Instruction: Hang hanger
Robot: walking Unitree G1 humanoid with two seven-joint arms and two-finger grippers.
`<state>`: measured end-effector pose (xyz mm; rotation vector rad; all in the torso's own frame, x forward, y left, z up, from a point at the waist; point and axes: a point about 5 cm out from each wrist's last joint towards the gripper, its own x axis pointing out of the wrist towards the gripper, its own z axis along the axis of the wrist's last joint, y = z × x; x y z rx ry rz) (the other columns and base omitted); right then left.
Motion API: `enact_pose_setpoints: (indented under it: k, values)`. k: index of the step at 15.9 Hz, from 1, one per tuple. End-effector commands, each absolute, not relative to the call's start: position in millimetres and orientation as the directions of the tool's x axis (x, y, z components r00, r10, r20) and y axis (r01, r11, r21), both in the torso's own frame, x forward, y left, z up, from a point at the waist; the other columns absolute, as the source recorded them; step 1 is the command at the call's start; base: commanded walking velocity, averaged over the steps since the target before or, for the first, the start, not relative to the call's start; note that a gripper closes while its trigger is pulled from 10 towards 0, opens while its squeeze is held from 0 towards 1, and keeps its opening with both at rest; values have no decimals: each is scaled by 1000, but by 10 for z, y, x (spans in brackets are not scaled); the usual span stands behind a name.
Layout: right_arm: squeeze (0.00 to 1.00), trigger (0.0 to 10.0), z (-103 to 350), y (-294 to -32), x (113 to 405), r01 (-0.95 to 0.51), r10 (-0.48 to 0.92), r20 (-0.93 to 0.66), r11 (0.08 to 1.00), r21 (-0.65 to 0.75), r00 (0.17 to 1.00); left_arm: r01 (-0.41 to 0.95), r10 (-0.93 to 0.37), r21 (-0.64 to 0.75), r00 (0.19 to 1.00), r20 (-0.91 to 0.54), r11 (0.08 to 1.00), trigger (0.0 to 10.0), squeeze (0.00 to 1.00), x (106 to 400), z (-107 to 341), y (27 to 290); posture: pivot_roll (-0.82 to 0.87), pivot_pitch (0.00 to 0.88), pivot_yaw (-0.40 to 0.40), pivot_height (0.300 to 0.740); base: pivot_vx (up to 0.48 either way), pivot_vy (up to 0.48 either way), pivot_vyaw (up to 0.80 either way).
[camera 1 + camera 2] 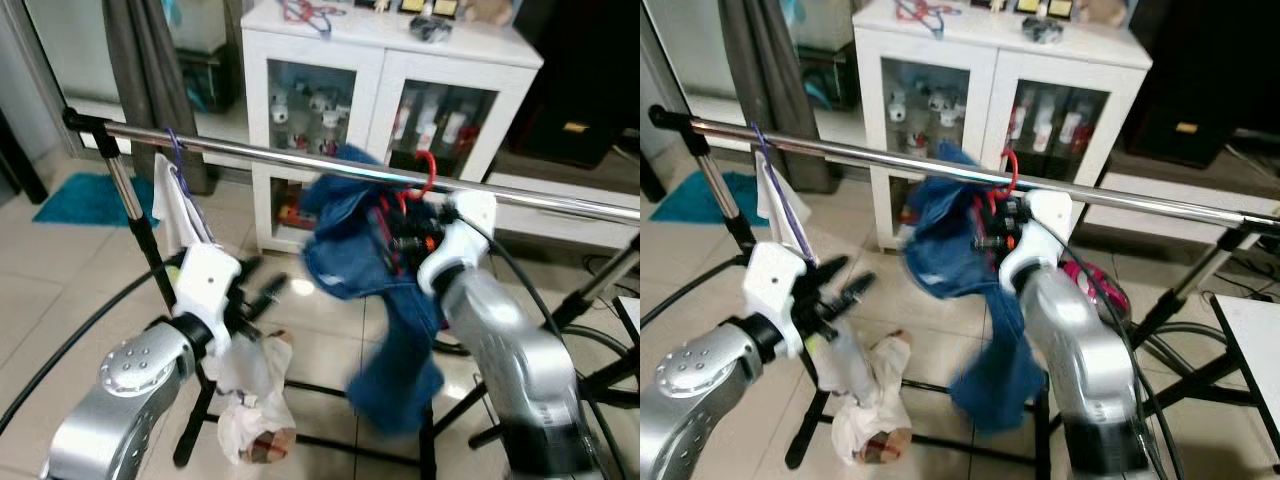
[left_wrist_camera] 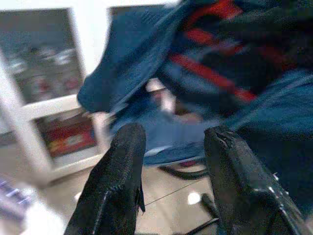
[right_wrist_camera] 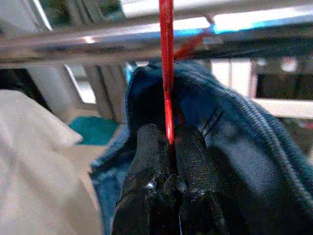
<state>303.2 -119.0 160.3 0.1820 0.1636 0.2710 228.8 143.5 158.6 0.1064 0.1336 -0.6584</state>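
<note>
While clenched on the red hanger [image 3: 167, 93], right gripper [image 3: 168, 147] holds its hook over the rail [image 1: 300, 158], blue garment [image 1: 370, 260] draped. Left gripper [image 2: 171, 161] released, empty, near the garment

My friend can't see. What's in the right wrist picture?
The robot's right hand pinches a thin red plastic hanger just under a shiny metal clothes rail. Blue denim clothing drapes around the black fingers, with pale cloth beside it.

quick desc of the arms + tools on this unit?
Both arms are silver metal with rounded white wrist housings. The left arm has a dimpled round joint cap; a black cable runs along the right arm. Each tool, left tool and right tool, has two long black fingers.
</note>
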Motion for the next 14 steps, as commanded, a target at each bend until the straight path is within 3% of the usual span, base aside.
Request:
enact_pose_setpoints:
  k: [1, 4, 6, 7, 10, 12, 14]
  values:
    - [0, 10000, 1572, -1231, 3081, -208, 247, -186, 956, 206, 951, 675, -662, 57, 734, -151, 736, 10000, 0, 2244, 1626, 1385, 121, 0, -43, 740, 0, 0, 0]
    - [0, 10000, 1441, -1185, 3224, -127, 210, -292, 952, 279, 933, 760, -737, 63, 644, -205, 647, 10000, 0, 2147, 1607, 1423, 132, 0, -48, 740, 0, 0, 0]
    - [0, 10000, 1368, -1135, 3246, -137, 226, -329, 952, 272, 917, 761, -734, 72, 642, -220, 645, 10000, 0, 2130, 1596, 1470, 137, 0, -48, 740, 0, 0, 0]
    - [1000, 10000, 1411, -1097, 3223, -204, 277, -281, 943, 264, 919, 720, -686, 94, 687, -241, 688, 10000, 0, 2160, 1565, 1533, 136, 0, -48, 740, 0, 0, 0]
    - [1000, 10000, 1664, -1146, 2909, -439, 478, -83, 852, 286, 874, 537, -510, 162, 841, -184, 828, 10000, 0, 2169, 1581, 1704, 136, 0, -42, 740, 0, 0, 0]
    - [1000, 10000, 1863, -1280, 2566, -557, 567, 66, 771, 309, 821, 474, -459, 123, 879, -129, 872, 10000, 0, 2120, 1657, 1728, 128, 0, -36, 740, 0, 154, 0]
    - [1000, 10000, 1815, -1254, 2472, -581, 588, 77, 756, 302, 805, 464, -453, 128, 885, -105, 876, 10000, 0, 2200, 1669, 1692, 123, 0, -31, 740, 0, 420, 0]
